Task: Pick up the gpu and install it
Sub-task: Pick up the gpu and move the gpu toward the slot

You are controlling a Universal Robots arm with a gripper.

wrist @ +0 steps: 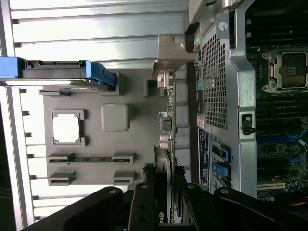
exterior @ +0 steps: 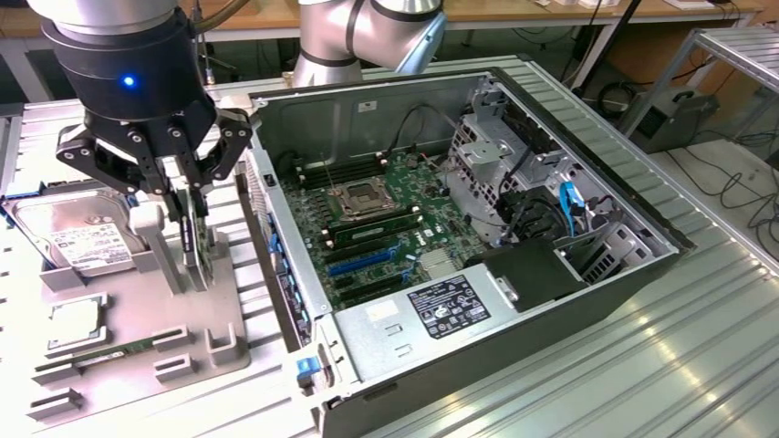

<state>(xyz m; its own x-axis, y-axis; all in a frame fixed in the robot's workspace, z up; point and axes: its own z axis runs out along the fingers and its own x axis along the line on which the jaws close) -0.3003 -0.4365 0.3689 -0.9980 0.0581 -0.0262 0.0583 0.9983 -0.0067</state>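
The gpu is a thin dark card standing on edge in a slot of the grey holder tray, at the exterior view's left. My gripper reaches down from above and its black fingers sit on both flat sides of the card, shut on it. In the wrist view the gpu runs edge-on away from my gripper, with its silver bracket at the far end. Whether the card has left its slot I cannot tell.
The open computer case lies beside the tray, with the motherboard and blue slots exposed. On the tray sit a hard drive, a processor chip and a green memory stick.
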